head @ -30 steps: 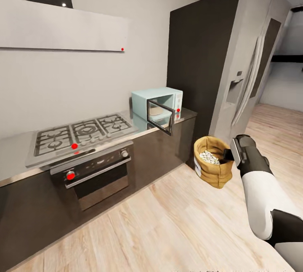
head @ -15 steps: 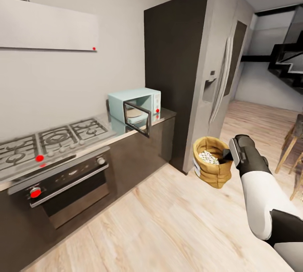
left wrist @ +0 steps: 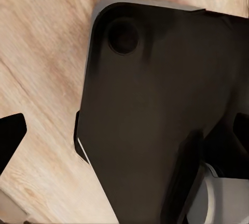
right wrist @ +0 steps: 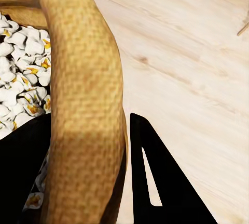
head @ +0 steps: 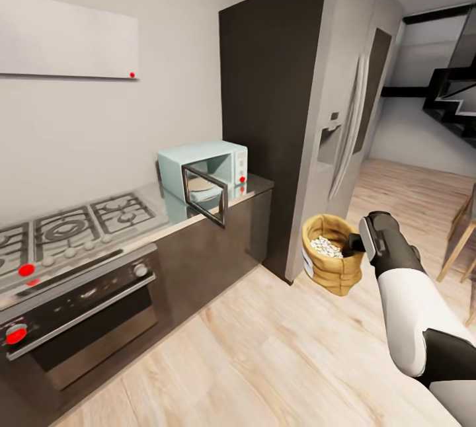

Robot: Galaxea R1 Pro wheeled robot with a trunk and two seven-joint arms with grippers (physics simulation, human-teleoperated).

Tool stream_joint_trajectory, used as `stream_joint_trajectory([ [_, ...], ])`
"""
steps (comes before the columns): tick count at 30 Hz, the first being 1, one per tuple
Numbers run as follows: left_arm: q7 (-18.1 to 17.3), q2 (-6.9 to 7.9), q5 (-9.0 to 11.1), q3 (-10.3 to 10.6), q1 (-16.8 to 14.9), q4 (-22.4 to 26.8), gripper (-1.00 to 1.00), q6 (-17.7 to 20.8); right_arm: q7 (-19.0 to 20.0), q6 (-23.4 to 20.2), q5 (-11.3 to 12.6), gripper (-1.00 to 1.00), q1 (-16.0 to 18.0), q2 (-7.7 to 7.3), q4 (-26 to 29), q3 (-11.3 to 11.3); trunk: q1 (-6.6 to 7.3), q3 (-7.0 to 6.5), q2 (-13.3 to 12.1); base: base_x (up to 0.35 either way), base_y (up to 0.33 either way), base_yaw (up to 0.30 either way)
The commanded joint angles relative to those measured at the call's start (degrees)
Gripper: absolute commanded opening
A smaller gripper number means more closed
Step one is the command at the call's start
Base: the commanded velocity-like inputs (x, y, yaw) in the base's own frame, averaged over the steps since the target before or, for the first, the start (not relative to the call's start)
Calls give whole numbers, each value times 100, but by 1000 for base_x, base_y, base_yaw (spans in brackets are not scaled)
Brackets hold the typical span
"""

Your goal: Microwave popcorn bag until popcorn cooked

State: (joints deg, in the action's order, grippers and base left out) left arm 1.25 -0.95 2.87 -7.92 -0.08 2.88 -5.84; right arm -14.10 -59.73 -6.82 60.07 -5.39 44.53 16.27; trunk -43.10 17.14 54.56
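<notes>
A: Head view first. Where is the popcorn bag [head: 332, 255]?

B: At about 4 o'clock from the picture's centre, held off the wood floor [head: 277, 348] by the right end effector [head: 357, 244], which is clamped on the sack's near rim. The popcorn [head: 326, 246] shows as a whitish heap inside the open top.

A: And the microwave [head: 208, 166]?

B: At roughly 10 o'clock from the bag, well apart from it, standing on the counter [head: 254, 184] at its end beside the tall dark fridge [head: 311, 103]. Its door [head: 203, 194] hangs open toward the room. The gas hob [head: 73, 222] lies along the counter toward 9 o'clock, with the oven [head: 73, 321] beneath it and the flat grey hood [head: 66, 37] on the wall above.

A: Left wrist view?

B: A large dark panel with a rounded pale edge [left wrist: 150, 120] sits over the wood floor [left wrist: 41, 68]. I cannot tell whether the left end effector is released or clenched from this.

A: Right wrist view?

B: The bag's woven rolled rim [right wrist: 85, 104] runs in a curve between the 2 dark fingers [right wrist: 161, 182], one inside the sack and one outside, so the end effector is grasping the bag by its rim. Popcorn [right wrist: 21, 73] with yellow flecks is heaped inside, and pale floor [right wrist: 192, 63] lies beyond.
</notes>
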Motion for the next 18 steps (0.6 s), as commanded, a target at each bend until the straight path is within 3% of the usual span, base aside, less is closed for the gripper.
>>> stream_joint_trajectory([
  [1,7,-2,30,-20,-1,2,100,-14,81,-27,-56,-100,5,3,3,7,-4,7,4,305,-93,0],
  [18,14,-10,30,-25,-1,2,100,-22,118,-27,-60,-100,5,21,8,-8,-4,7,4,305,-89,18],
])
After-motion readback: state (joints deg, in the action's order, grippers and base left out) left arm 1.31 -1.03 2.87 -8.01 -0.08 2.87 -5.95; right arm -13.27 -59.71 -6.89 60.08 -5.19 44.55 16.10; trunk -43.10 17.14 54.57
